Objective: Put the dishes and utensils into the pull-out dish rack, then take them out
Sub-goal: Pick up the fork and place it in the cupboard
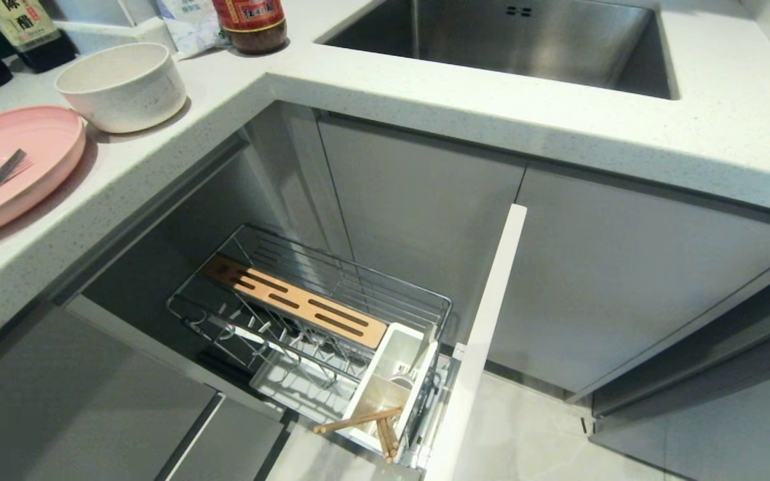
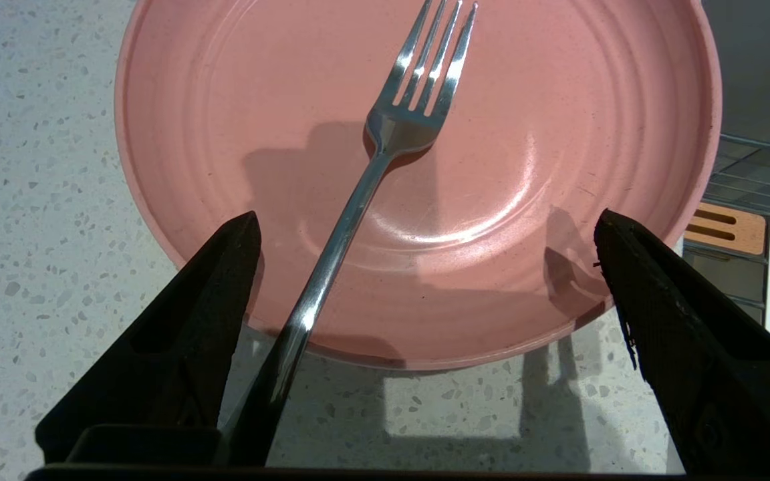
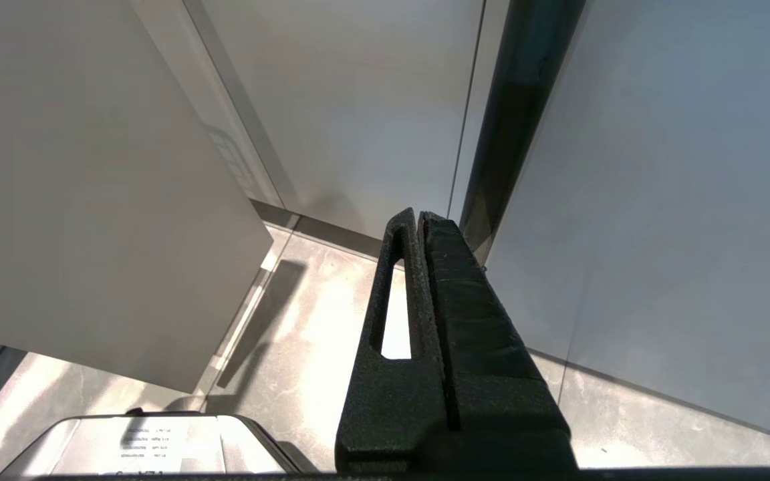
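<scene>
The pink plate (image 1: 21, 157) sits on the white speckled table (image 1: 385, 100), near its front edge and above the pulled-out dish rack (image 1: 305, 314). The silver fork (image 2: 365, 180) lies across the plate, tines toward the plate's far side and handle running out over the near rim. The left pincer (image 2: 425, 267) hovers just over that near rim with its two black fingers (image 2: 204, 321) spread wide apart; the fork's handle passes between them, close beside one finger, and I cannot tell whether it touches. Nothing is gripped. Just beside the plate, farther back on the table, stands the cream speckled bowl (image 1: 122, 85), upright and empty, and behind the bowl are some dark sauce bottles (image 1: 251, 23). Off to the plate's other side a steel sink (image 1: 519, 43) is sunk into the table. Below the plate the rack stands open from the grey cabinets: a chrome wire basket with its plate prongs bare, a slotted wooden strip (image 1: 295, 302) along its middle, and a white utensil cup (image 1: 392, 384) at the end next to the white front panel (image 1: 485, 334). The wooden chopsticks (image 1: 371, 427) are in that cup, tipped over so they poke out past its edge. The right pincer (image 3: 422, 220) hangs low by the cabinet doors over the pale floor (image 3: 305, 314), well apart from the plate, its fingers pressed together on nothing.
</scene>
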### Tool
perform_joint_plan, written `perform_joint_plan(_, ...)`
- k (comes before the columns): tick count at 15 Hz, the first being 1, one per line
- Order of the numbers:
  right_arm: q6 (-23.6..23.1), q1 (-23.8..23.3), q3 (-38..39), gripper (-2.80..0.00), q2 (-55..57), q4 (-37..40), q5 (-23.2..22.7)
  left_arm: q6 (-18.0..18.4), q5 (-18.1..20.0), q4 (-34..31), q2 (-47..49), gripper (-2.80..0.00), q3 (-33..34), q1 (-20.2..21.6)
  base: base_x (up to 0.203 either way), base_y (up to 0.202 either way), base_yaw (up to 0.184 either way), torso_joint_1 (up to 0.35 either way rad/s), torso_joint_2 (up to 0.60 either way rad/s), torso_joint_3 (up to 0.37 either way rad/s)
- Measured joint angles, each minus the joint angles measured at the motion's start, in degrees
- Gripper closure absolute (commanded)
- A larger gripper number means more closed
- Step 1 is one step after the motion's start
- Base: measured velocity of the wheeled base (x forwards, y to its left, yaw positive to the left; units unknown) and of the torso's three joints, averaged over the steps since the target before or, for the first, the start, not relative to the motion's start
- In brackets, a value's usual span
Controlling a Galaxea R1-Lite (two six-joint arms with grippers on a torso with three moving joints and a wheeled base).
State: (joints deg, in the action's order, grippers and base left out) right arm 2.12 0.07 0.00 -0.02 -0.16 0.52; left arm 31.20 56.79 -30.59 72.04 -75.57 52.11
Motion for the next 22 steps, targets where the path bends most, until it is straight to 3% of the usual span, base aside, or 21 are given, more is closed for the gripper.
perform_joint_plan(22, 0.0, 0.0, 0.0, 0.0, -0.02, 0.0, 0.0, 0.0, 0.02, 0.0, 1.74, -2.8, -0.17, -0.46, 0.0, 0.0, 0.0, 0.0, 0.0, 0.0)
